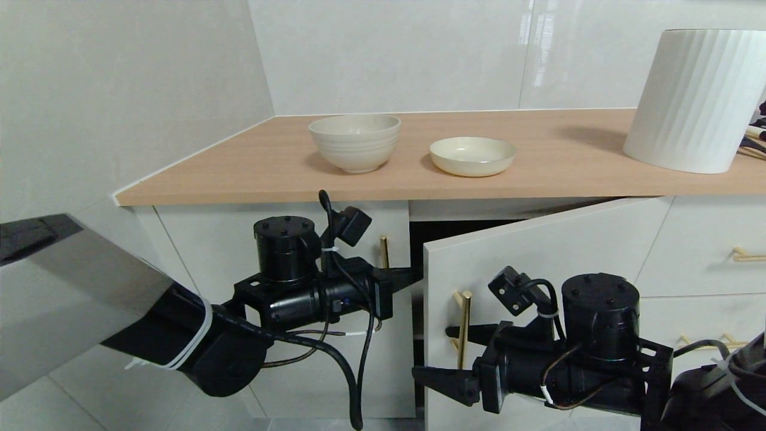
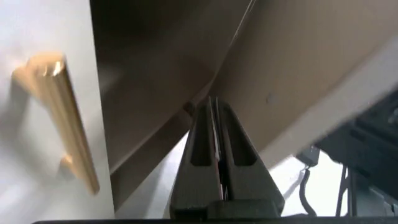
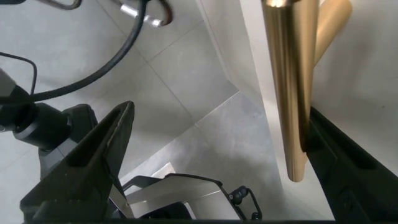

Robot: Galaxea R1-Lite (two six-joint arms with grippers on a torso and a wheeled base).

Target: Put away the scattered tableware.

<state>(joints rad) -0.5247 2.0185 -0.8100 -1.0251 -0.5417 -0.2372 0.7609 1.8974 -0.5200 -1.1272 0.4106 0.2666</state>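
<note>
On the wooden countertop [image 1: 568,173], toward its left end, stand a cream bowl [image 1: 354,142] and, just to its right and not touching it, a shallow cream dish [image 1: 473,155]. Both are upright. The dish shows bare glaze inside; of the bowl's inside only the far wall is visible. At the counter's right end sits a tall white ribbed container [image 1: 697,99] seen from the side, so its contents cannot be told. Below the counter the left cabinet door [image 1: 209,239] sits flush, and the right cabinet door [image 1: 538,257] stands ajar with its free edge toward the near side. The opening behind it is dark, contents not discernible. Just right of the left door handle [image 1: 383,251] [image 2: 59,118], the left gripper [image 1: 407,276] [image 2: 213,109] points into that dark gap, jaws pressed together. Lower and nearer, the right gripper [image 1: 449,356] [image 3: 221,118] has its jaws apart with the right door handle [image 1: 464,326] [image 3: 283,87] between them. The handle lies close to one finger; contact cannot be told.
</note>
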